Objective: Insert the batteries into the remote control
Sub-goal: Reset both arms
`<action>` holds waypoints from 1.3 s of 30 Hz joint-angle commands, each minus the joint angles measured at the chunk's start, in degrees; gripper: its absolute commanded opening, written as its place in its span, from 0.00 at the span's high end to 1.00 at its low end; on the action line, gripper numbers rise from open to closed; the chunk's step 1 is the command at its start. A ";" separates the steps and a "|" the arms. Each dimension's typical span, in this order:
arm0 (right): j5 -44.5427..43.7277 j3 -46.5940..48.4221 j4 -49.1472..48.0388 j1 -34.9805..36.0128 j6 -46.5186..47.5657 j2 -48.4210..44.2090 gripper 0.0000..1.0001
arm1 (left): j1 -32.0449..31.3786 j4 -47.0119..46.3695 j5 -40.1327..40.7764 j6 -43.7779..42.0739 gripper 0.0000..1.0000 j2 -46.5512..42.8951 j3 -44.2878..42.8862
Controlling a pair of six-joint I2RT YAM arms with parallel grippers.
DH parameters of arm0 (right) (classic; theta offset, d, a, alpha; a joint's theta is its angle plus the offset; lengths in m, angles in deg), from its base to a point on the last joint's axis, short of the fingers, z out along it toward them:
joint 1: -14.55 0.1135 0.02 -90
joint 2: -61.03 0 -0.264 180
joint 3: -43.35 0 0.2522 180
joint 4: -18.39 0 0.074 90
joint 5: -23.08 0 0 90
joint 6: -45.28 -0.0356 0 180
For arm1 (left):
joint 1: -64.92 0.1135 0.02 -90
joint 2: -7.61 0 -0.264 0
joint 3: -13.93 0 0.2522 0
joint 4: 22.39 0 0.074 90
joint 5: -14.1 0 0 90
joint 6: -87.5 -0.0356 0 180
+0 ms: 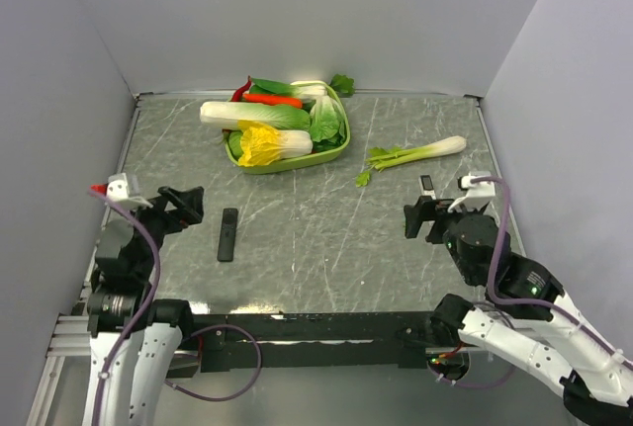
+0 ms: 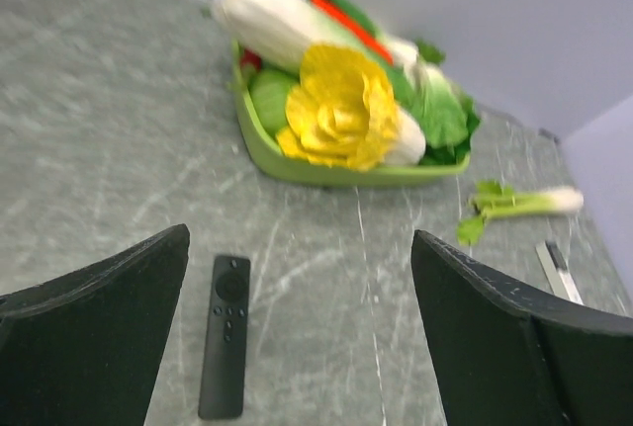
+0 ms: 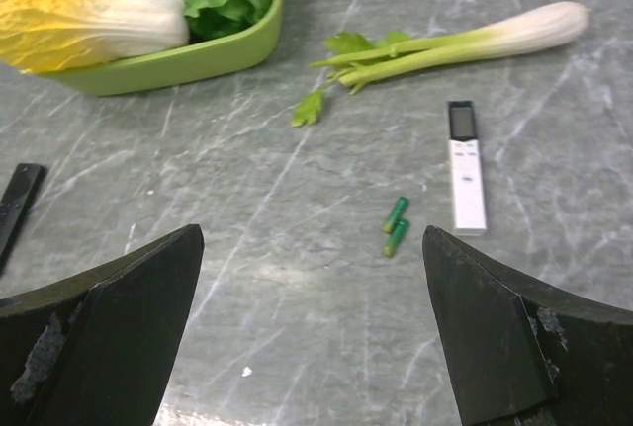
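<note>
The black remote control lies face up on the marble table, buttons showing, just right of my left gripper. In the left wrist view the remote control sits close to the left finger of the open, empty gripper. Two green batteries lie side by side on the table ahead of my right gripper, nearer its right finger. That gripper is open and empty. The remote's end shows at the left edge of the right wrist view. The batteries do not show in the top view.
A green tray of vegetables stands at the back centre. A celery stalk lies to its right. A slim white device with a dark top end lies just right of the batteries. Grey walls close in three sides of the table.
</note>
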 commanded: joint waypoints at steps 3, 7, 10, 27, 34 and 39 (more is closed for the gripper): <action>1.03 -1.76 -8.08 -0.19 1.22 -1.31 0.00 | -1.65 -1.89 9.04 -0.37 0.03 -4.12 -0.52; -3.26 -4.67 -13.71 -0.11 4.65 -5.87 0.00 | -2.26 -1.18 13.52 0.77 0.03 -5.53 -1.39; -7.31 -5.72 -14.16 -0.11 5.70 -7.37 0.01 | -2.70 -0.65 15.90 1.04 0.03 -5.88 -2.53; -15.40 -8.80 -20.66 -0.19 12.03 -9.49 0.00 | -4.29 1.37 21.26 1.12 0.03 -6.06 -3.59; -16.55 -9.68 -19.96 -0.11 11.51 -11.15 0.00 | -4.29 2.07 23.29 1.56 0.03 -6.23 -3.51; -16.90 -9.59 -19.17 -0.19 11.68 -12.21 0.00 | -4.29 1.89 23.20 1.48 0.03 -6.59 -3.16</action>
